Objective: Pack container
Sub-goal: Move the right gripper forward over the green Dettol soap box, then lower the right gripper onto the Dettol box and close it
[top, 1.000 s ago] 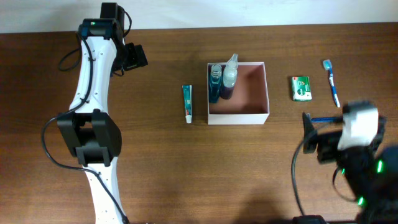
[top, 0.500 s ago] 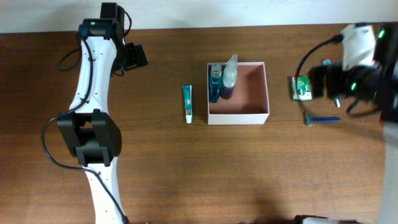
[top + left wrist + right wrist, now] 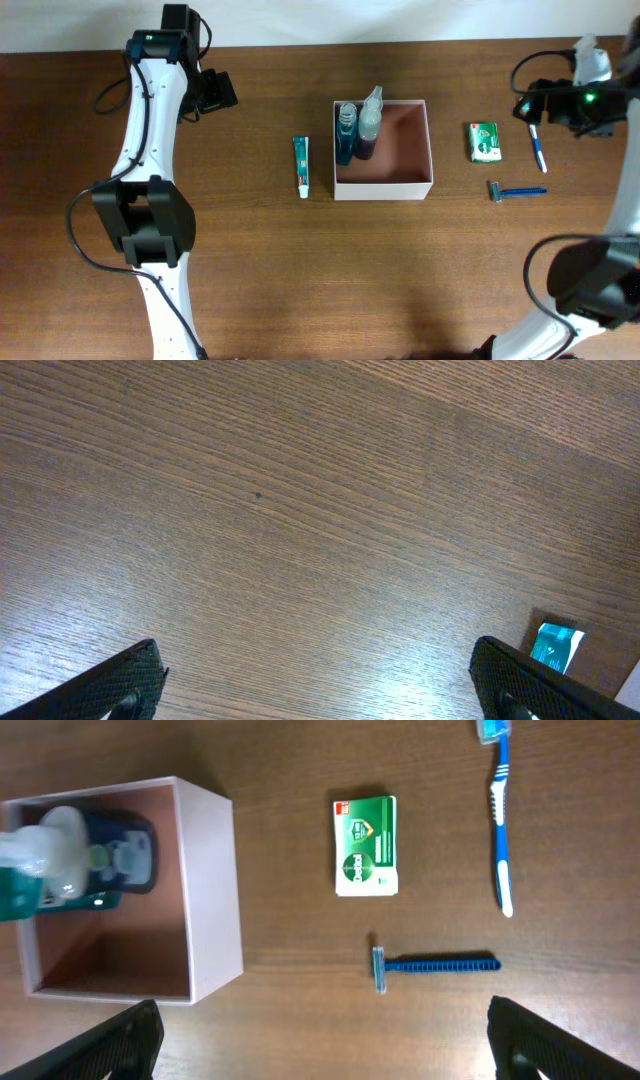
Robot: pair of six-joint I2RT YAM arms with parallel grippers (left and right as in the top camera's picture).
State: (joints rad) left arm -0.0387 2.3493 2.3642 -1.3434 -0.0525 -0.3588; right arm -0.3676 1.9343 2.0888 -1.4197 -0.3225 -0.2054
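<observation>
The container [image 3: 383, 189], a square white-walled box with a reddish-brown inside, stands mid-table and holds a dark blue bottle [image 3: 347, 133] and a spray bottle [image 3: 368, 122] against its left wall. A toothpaste tube [image 3: 301, 166] lies to its left. On its right lie a green packet [image 3: 485, 141], a blue razor [image 3: 517, 191] and a toothbrush [image 3: 538, 150]. My right gripper [image 3: 528, 104] hangs open, high over the far right, beside the toothbrush head. Its wrist view shows the container [image 3: 215, 890], packet [image 3: 365, 846], razor [image 3: 435, 964] and toothbrush [image 3: 501, 815] below. My left gripper [image 3: 214, 92] is open at the far left, holding nothing.
Bare wood shows beneath the open left gripper [image 3: 320, 695], with the end of the toothpaste tube [image 3: 555, 645] at the lower right. The open right gripper [image 3: 325, 1055] frames bare wood just near of the razor. The table's far edge [image 3: 320, 43] runs behind both arms.
My right arm has swung from the near right corner, past the green packet, to the far right edge. The razor now lies uncovered. The left arm has not moved.
</observation>
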